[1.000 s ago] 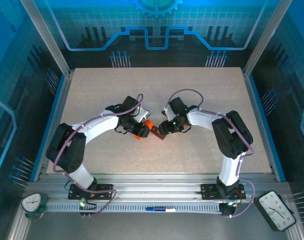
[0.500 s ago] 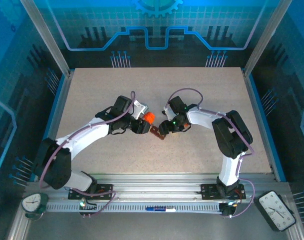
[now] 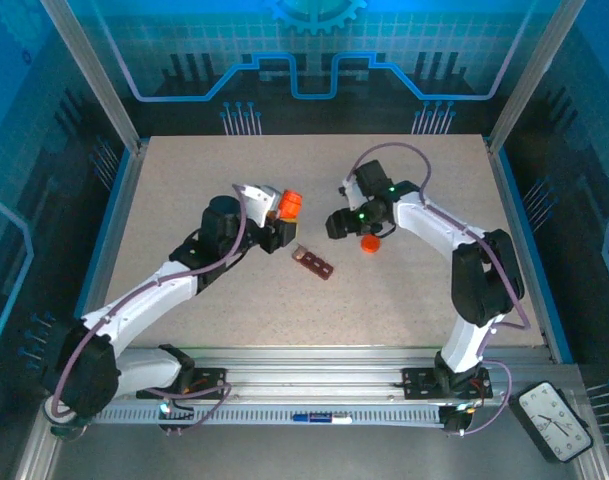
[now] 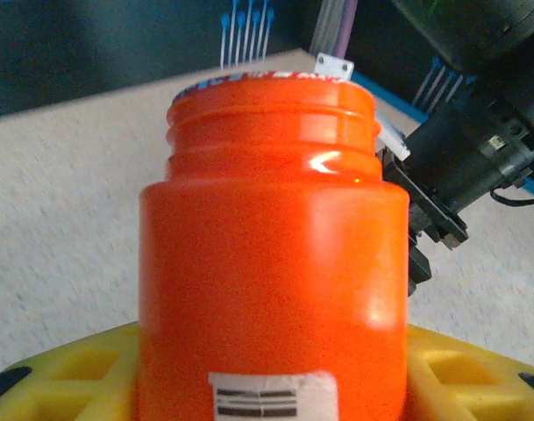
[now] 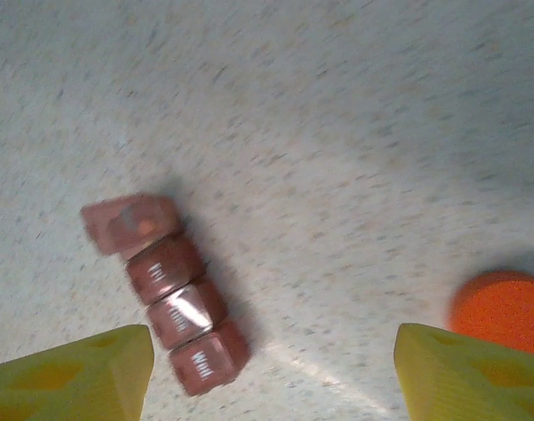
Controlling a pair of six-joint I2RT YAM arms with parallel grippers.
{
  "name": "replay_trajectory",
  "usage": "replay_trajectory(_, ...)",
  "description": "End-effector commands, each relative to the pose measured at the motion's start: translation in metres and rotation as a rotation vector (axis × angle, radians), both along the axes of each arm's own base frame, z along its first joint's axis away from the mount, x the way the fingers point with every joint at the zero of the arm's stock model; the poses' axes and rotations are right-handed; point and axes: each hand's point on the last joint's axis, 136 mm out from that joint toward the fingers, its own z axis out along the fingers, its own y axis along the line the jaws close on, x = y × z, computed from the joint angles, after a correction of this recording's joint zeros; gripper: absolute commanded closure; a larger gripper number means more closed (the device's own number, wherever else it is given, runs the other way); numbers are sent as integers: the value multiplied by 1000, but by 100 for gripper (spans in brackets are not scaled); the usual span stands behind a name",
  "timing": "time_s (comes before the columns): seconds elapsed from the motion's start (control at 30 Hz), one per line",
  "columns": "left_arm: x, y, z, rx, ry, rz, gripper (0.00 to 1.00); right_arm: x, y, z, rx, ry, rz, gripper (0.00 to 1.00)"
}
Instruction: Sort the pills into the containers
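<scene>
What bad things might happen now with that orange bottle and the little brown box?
The bottle has its cap off in the left fingers; tipped too fast, its contents might scatter past the small strip. The strip lies loose on the table, so a bump might slide it. The cap sits by the open right fingers and might get knocked away.

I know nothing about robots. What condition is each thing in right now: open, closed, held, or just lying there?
orange bottle: cap off, held.
bottle cap: off the bottle, lying on the table.
pill box: lying flat on the table, untouched; one end lid looks ajar, but it is too blurred to be sure.
left fingers: shut on the orange bottle.
right fingers: open, empty.
</scene>
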Motion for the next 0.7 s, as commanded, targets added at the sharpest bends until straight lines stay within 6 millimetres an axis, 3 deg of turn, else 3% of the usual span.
replay_trajectory(0.0, 9, 12, 63, -95, -272, 74, 100, 9, -38, -3, -122, 19, -80, 24)
replay_trajectory(0.17, 9, 17, 88, -105, -392, 94, 100, 24, -62, -18, -217, 49, -116, 22)
replay_trajectory(0.3, 8, 16, 98, -112, -458, 92, 100, 28, -67, -37, -263, 99, -102, 21)
replay_trajectory(0.67, 13, 11, 82, -91, -487, 71, 100, 21, -69, -76, -300, 190, -76, 21)
